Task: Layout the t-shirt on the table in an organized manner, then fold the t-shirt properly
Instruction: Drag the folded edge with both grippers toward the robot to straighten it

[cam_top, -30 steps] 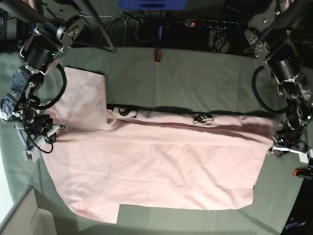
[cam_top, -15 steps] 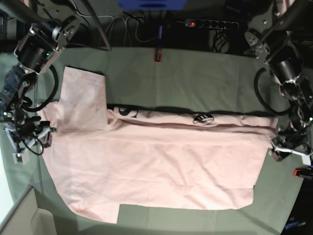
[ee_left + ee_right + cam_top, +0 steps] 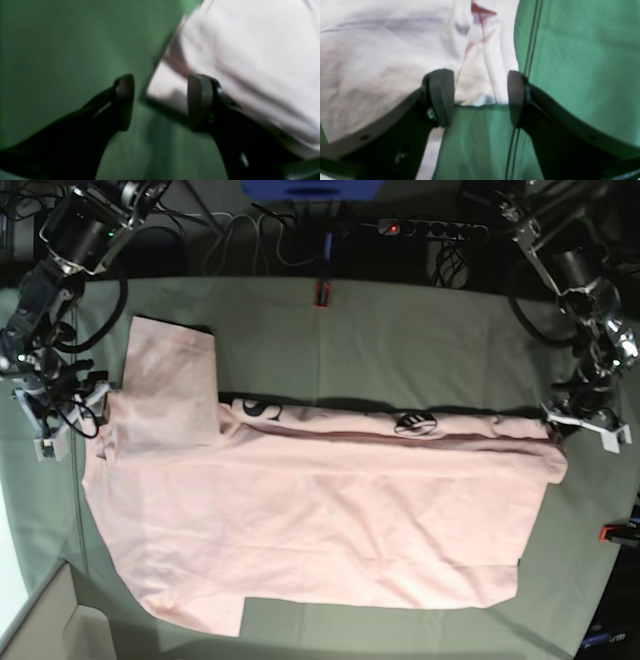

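A: What takes up the most room?

B: The wide grey-green cloth-covered surface (image 3: pixel 420 340), with a red clamp (image 3: pixel 322 292) at its far edge. Spread across its middle lies the large pale pink short-sleeved cotton t-shirt (image 3: pixel 330 520), mostly plain side up. Its upper long edge is folded over, and along that fold a strip of black lettering shows. One sleeve lies flat toward the far left corner in the base view.

A: And the arms?

B: The black left claw (image 3: pixel 580 418) sits at the shirt's folded corner on the base view's right. In its wrist camera the left claw (image 3: pixel 160 100) has its pads spread, and the shirt's corner (image 3: pixel 250 62) lies between and beyond them, not pinched.

A: The other one?

B: The black right claw (image 3: pixel 60 420) is at the shirt's edge just below the sleeve, on the base view's left. Its wrist view shows the right claw (image 3: pixel 480 97) spread too, with the hem (image 3: pixel 475 82) of the shirt lying between the pads above the green cloth (image 3: pixel 582 62), gripped by neither pad.

A: Anything smaller?

B: A second red clamp (image 3: pixel 618 532) at the right edge.
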`<state>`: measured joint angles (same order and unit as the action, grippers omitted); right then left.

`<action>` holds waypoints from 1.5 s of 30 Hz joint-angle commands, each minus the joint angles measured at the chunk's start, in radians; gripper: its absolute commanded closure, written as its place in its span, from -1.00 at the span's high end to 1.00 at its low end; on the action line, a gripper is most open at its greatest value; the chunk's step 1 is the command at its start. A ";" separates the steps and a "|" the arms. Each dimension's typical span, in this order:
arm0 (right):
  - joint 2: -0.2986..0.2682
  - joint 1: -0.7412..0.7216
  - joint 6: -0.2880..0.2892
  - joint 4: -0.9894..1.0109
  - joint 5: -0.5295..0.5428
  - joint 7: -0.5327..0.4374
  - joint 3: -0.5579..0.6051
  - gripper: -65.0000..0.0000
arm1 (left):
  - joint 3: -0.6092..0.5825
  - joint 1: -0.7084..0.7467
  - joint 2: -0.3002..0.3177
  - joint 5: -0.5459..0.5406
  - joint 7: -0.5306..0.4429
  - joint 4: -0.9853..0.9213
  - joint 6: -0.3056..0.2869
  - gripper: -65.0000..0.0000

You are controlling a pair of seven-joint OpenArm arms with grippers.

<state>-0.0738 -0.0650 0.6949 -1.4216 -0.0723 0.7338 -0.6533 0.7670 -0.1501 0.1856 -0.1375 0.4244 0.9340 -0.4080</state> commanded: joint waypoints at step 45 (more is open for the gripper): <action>-0.146 -0.071 0.003 0.371 0.010 -0.194 -0.050 -0.24 | -0.094 -0.075 0.064 -0.011 -0.031 -0.091 0.001 -1.00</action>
<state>-0.2024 -0.1287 0.6945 -1.0397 -0.0700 0.5377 -0.7040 0.6678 -0.2127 0.2276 -0.1421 0.4110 0.8295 -0.4091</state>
